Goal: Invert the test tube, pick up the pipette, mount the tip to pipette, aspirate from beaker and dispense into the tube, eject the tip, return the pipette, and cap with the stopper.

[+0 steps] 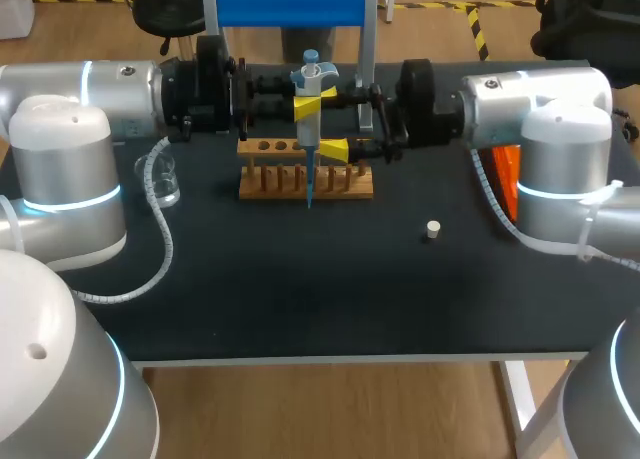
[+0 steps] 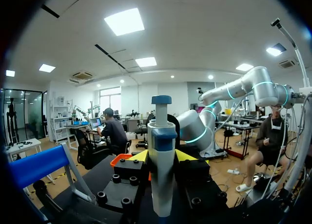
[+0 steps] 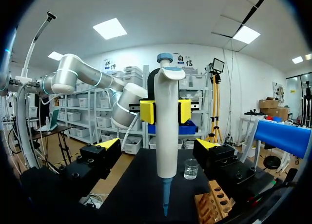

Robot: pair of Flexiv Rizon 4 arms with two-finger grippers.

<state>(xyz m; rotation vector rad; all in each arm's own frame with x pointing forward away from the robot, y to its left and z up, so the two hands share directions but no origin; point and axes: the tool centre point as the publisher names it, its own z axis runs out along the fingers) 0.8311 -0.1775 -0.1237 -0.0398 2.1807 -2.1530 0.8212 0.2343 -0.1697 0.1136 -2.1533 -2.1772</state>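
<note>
A white pipette with a blue plunger cap hangs upright over the wooden tube rack, its blue tip pointing down at the rack. My left gripper is shut on the pipette body, with a yellow fingertip on each side. My right gripper stands wide open, a finger on each side of the pipette without touching it. The glass beaker sits at the left of the table. A small white stopper lies right of the middle. I cannot make out the test tube.
An orange box stands behind my right arm. A stand with a blue roll rises at the table's back edge, just behind the rack. Beyond the pipette, in the right wrist view, are the beaker and the rack.
</note>
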